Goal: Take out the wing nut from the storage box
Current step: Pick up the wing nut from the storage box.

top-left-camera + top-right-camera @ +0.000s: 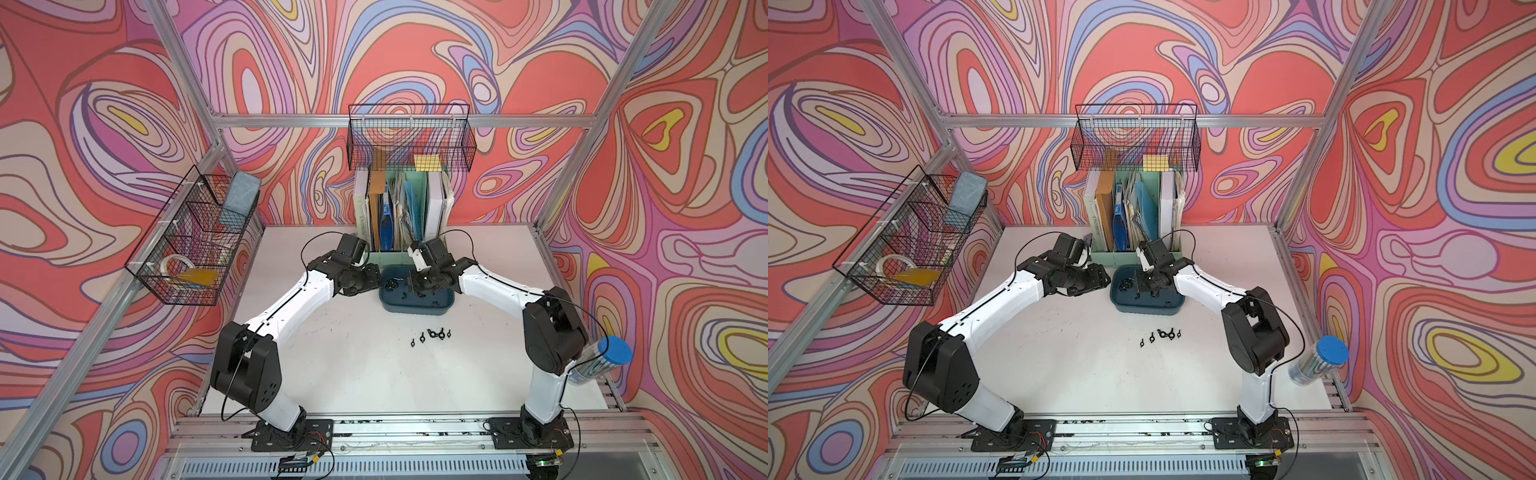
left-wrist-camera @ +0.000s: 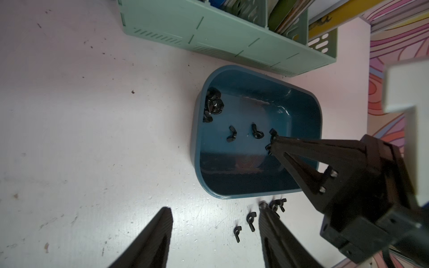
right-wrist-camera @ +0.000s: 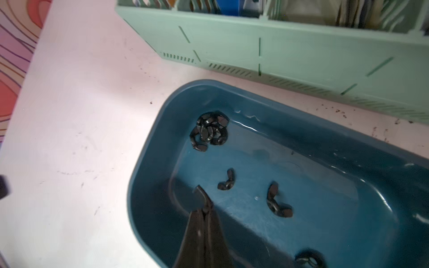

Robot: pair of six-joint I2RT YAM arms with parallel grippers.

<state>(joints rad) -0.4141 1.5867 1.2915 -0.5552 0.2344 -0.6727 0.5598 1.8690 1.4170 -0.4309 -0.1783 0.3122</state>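
Note:
The dark teal storage box [image 1: 415,309] [image 1: 1148,308] sits on the white table in front of the file holder. My right gripper [image 3: 204,208] [image 2: 274,140] reaches down into it, shut on a black wing nut [image 3: 200,192] whose wings stick out past the tips. Inside the box [image 3: 139,185] lie a clump of wing nuts [image 3: 210,131] [image 2: 213,104] in one corner and three loose ones [image 3: 227,181] [image 3: 277,204]. My left gripper [image 2: 214,207] hovers open over the table just left of the box [image 2: 194,139], holding nothing.
Several wing nuts [image 1: 432,334] [image 1: 1160,336] [image 2: 250,220] lie on the table in front of the box. The mint-green file holder [image 2: 232,34] [image 3: 278,51] stands right behind it. Black wire baskets [image 1: 409,137] [image 1: 187,237] hang on the walls. A blue-capped tube [image 1: 602,359] is at the right edge.

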